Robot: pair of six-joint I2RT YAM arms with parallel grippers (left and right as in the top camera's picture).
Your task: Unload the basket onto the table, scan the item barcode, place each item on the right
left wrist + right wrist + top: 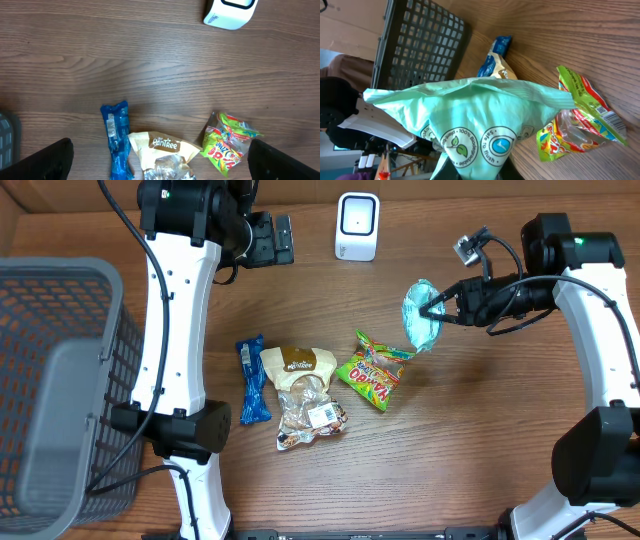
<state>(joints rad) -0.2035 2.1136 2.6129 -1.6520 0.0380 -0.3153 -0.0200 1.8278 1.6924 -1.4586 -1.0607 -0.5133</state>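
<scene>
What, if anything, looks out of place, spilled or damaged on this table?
Nothing stands out. Three snacks lie flat mid-table, skewed but unopened as far as can be seen: the blue bar, the tan bag and the candy bag. The right gripper pinches a green pack by its edge, off the table. Nothing has spilled.

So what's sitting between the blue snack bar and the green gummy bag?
The tan PanTree snack bag lies between the blue bar and the gummy bag, clearest in the overhead view.
</scene>
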